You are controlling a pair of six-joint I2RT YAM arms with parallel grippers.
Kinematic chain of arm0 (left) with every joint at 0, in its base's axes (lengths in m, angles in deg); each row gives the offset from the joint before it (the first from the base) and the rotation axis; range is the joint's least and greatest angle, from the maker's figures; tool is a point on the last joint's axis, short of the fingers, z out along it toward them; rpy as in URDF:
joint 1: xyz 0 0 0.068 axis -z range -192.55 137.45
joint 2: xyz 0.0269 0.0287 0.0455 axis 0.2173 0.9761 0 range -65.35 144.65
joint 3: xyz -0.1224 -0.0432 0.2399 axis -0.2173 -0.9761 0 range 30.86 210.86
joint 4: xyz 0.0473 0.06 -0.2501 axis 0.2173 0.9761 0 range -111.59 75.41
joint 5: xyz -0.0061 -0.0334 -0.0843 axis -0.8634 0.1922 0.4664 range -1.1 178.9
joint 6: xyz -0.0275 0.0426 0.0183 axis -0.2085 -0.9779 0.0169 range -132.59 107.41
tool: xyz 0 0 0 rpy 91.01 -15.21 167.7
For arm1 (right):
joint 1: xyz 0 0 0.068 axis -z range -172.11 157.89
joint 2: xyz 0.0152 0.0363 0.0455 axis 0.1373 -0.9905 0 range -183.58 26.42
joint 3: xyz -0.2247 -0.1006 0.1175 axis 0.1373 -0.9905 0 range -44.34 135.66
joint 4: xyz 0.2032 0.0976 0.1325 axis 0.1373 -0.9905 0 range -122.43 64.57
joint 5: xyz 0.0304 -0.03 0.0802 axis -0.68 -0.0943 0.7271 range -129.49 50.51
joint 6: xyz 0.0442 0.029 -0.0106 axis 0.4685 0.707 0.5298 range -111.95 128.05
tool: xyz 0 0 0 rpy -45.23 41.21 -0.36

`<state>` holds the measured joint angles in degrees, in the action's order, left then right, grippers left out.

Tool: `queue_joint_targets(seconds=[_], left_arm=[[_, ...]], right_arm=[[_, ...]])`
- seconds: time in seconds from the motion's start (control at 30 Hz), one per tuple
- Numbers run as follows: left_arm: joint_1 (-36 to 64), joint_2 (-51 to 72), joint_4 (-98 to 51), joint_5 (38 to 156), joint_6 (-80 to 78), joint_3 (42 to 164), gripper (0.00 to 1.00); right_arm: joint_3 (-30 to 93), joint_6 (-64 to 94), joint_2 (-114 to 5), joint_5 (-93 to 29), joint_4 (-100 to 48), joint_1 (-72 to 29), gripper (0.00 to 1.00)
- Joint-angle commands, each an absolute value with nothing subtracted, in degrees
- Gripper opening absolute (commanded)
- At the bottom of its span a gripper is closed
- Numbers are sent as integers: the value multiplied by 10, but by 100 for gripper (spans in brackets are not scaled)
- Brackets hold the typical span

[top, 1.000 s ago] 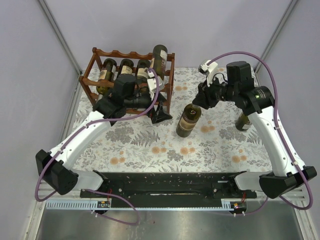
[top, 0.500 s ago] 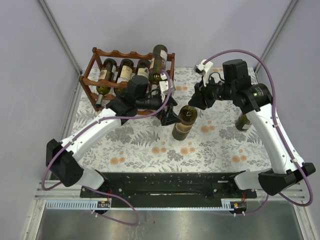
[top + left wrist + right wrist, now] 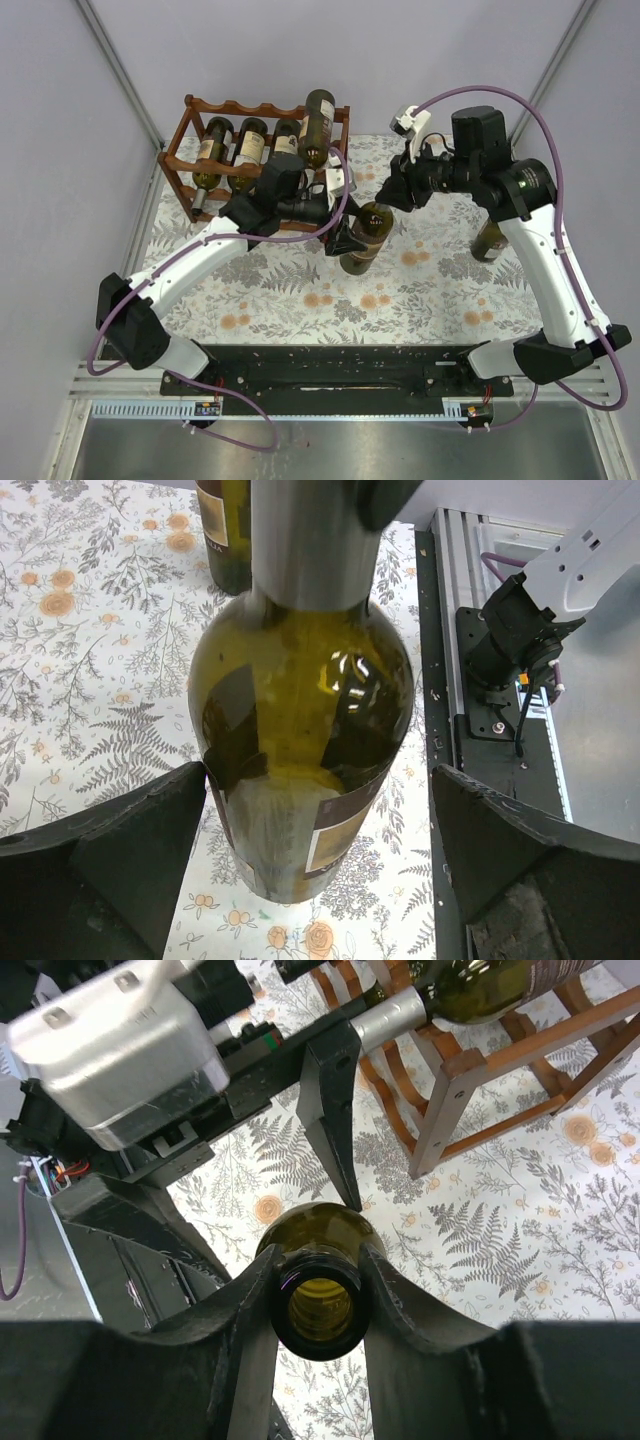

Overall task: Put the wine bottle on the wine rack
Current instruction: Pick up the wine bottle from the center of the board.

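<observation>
The wine bottle (image 3: 362, 238), dark green glass with a tan label, leans over the flowered cloth in mid-table. My right gripper (image 3: 387, 196) is shut on its neck; the right wrist view shows the open mouth (image 3: 318, 1305) between the fingers (image 3: 420, 1310). My left gripper (image 3: 345, 238) is open and straddles the bottle's body (image 3: 300, 730). Its left finger (image 3: 120, 850) is at the glass and its right finger (image 3: 530, 860) stands apart. The reddish-brown wine rack (image 3: 185, 150) stands at the back left, behind the left arm, and also shows in the right wrist view (image 3: 480, 1060).
The rack holds several bottles, one lying on its top right (image 3: 317, 125). A second bottle (image 3: 487, 240) stands upright at the right, behind the right arm, and also shows in the left wrist view (image 3: 225, 530). A black rail (image 3: 320, 375) runs along the near edge.
My left gripper has swung right from beside the rack and now straddles the bottle. My right gripper has carried the bottle a little left and back, leaning it more.
</observation>
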<state>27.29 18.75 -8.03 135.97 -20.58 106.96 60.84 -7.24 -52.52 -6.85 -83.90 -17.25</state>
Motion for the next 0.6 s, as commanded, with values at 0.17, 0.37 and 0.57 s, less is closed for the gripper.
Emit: queue_joint_targets(seconds=[0.17,0.37,0.57], left_arm=[[258,160,-145,1405,-231,1031,99],[252,154,-181,1444,-220,989,99],[252,170,-247,1465,-197,965,99]], right_arm=[[721,-41,-528,-21,-813,-179,0],[789,-32,-544,-15,-827,-179,0],[822,-10,-557,-6,-826,-178,0]])
